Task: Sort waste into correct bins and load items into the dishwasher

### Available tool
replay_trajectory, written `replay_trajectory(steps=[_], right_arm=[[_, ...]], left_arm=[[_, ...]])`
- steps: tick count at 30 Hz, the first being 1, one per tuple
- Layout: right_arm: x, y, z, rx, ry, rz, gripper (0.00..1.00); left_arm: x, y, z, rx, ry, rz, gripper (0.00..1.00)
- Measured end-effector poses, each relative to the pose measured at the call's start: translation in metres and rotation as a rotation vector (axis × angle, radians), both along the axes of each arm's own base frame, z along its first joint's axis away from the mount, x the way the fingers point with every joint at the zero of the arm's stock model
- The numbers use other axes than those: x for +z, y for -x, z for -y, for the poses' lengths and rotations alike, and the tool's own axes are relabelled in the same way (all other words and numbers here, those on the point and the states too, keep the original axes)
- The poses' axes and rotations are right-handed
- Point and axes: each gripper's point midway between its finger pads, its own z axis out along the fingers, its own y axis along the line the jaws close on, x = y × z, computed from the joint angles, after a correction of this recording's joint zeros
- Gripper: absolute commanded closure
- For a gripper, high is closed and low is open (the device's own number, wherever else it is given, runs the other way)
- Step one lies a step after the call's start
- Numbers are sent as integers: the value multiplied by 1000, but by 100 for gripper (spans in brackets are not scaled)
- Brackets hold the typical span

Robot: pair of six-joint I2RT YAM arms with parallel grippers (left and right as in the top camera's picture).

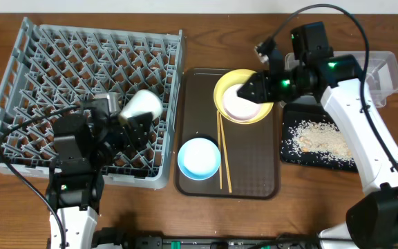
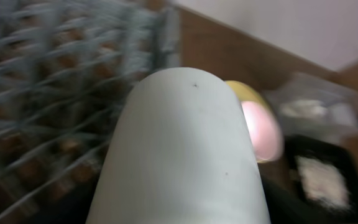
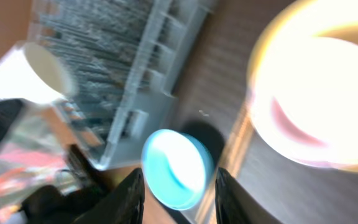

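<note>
Off-white cup (image 1: 142,104) in left pincer (image 1: 127,117); right pincer (image 3: 178,196) part-open.

rack (image 1: 61,62) grey lattice | plate (image 1: 221,90) yellow | bowl (image 1: 199,159) light blue | cup (image 1: 142,105) off-white | serving tray (image 1: 254,159) dark brown | bin tray (image 1: 296,117) black

The left arm (image 1: 74,162) rises from the table's near left edge. The left gripper (image 1: 134,114) is clamped on the tilted small off-white cup (image 1: 144,103), held off the surface. The right arm (image 1: 365,128) stretches from the near right corner toward the far middle, and the right gripper (image 1: 249,88) has its fingers (image 3: 131,194) parted with nothing between them.
</note>
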Motion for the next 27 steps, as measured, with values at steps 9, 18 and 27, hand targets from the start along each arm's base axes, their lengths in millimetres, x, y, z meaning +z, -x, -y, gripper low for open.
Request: replay_trajectory(steps=[9, 18, 27], right_arm=[[-20, -3, 64, -108, 236, -5, 65], [-10, -4, 74, -132, 256, 33, 64], [-11, -3, 75, -130, 263, 29, 64]], left_arm=[[5, 15, -83, 367, -209, -167, 56], [-40, 41, -97, 416, -273, -433, 56], [-99, 25, -105, 395, -294, -640, 24]])
